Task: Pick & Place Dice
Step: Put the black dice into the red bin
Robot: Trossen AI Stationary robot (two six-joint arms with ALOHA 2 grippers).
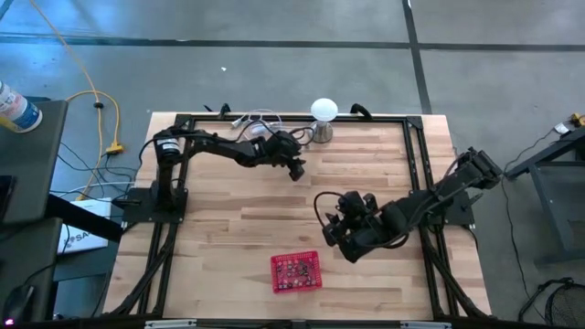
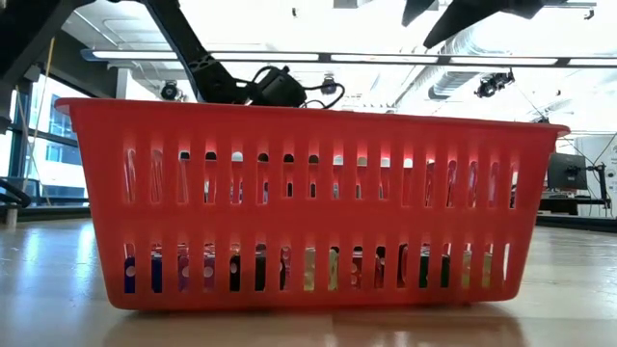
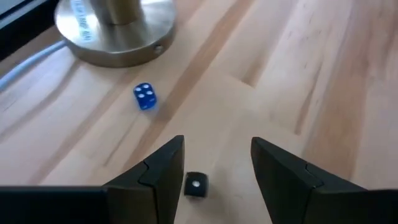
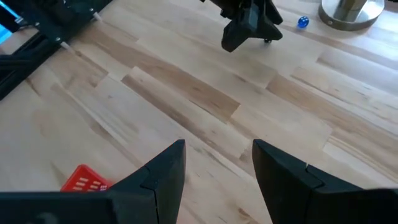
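Pale wooden planks make up the table (image 1: 228,219), where the left gripper (image 3: 217,171) hangs low with its fingers spread, a black die (image 3: 196,185) lying on the wood between them. Just ahead of it sits a blue die (image 3: 145,97), near the round metal stand base (image 3: 115,31). Well away from both, the right gripper (image 4: 217,168) hovers with fingers parted and empty, the red basket (image 1: 295,271) holding more dice close beside it.
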